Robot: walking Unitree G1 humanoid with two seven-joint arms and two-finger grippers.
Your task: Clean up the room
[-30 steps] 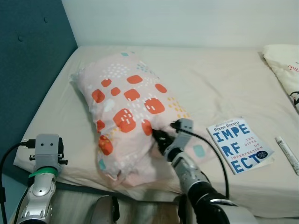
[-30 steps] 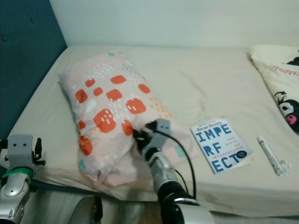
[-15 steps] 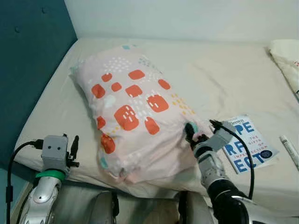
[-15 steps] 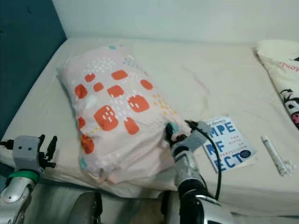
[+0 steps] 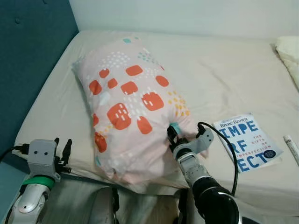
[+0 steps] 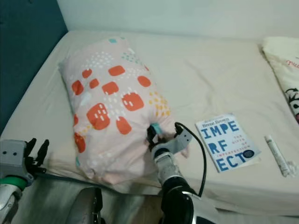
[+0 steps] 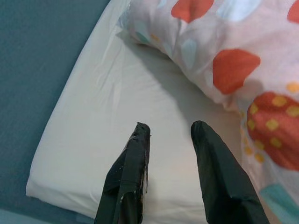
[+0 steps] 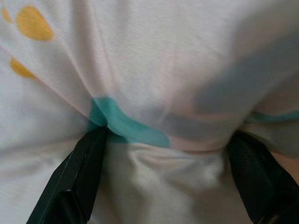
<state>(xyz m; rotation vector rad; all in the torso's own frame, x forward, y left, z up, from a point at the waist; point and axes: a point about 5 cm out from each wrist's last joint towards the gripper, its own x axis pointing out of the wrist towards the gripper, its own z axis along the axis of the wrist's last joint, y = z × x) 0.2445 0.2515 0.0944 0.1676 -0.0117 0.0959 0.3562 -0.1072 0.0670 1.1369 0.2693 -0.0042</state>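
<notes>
A pink pillow [image 5: 131, 98] with orange, teal and yellow patches lies diagonally on the left half of the bed [image 5: 224, 74]. My right gripper [image 5: 174, 138] is pressed into the pillow's near right corner, by a teal patch. In the right wrist view its fingers [image 8: 81, 163] stand wide apart, open, with bunched pillow fabric [image 8: 159, 93] between them. My left gripper [image 5: 63, 150] hovers open at the bed's near left edge. In the left wrist view its tips [image 7: 170, 128] point over bare sheet, short of the pillow [image 7: 224, 60].
A blue and white book [image 5: 247, 142] lies right of the right gripper. A white tube [image 5: 292, 147] rests further right. A cream printed cushion [image 6: 285, 65] sits at the bed's right side. A dark teal wall [image 5: 28, 56] borders the left.
My right gripper swung right along the pillow's near edge, then back left into its corner. The pillow's near end has settled flatter. My left arm has dropped a little lower.
</notes>
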